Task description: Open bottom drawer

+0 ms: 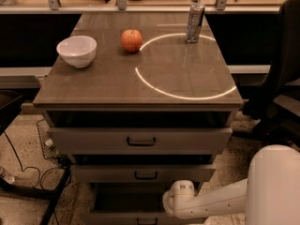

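Note:
The bottom drawer (112,218) is the lowest of three grey-beige fronts, at the bottom edge of the camera view. Its small dark handle (146,221) is partly cut off by the frame edge. The drawer front stands forward of the cabinet, with a dark gap above it. My white arm (211,203) reaches in from the lower right, and its rounded wrist joint (180,197) sits just above the drawer front, right of the handle. My gripper is below that joint, out of view.
The middle drawer (145,174) and top drawer (140,141) are above. On the tabletop (187,74) stand a white bowl (77,50), a red apple (132,40) and a can (195,22). Cables and a wire basket (47,142) lie at left, and a dark chair (281,93) is at right.

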Controlling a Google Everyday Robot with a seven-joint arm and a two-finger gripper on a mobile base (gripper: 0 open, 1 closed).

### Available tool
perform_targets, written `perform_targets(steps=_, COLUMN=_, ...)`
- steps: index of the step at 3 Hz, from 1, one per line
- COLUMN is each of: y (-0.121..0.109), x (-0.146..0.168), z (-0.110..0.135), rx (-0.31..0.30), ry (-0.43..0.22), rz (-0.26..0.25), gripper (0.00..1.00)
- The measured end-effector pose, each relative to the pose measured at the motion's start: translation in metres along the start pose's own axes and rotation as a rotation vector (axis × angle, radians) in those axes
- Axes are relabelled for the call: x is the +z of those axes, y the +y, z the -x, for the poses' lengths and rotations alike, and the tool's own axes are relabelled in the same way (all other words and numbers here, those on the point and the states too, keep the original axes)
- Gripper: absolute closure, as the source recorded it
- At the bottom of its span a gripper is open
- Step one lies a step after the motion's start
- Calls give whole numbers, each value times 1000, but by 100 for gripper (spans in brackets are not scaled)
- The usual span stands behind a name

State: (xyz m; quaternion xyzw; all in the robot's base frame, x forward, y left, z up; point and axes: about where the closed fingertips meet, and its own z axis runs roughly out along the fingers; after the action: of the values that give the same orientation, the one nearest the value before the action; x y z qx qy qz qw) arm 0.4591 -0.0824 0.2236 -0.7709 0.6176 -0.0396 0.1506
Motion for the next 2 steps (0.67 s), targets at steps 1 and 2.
perform_targets(steps=1, y=3, x=23, z=-7, rx=12, ry=6, rz=16, gripper=100)
perform_targets(steps=2, y=8, x=43, z=-13, rx=19, ry=17, rz=49, gripper=100)
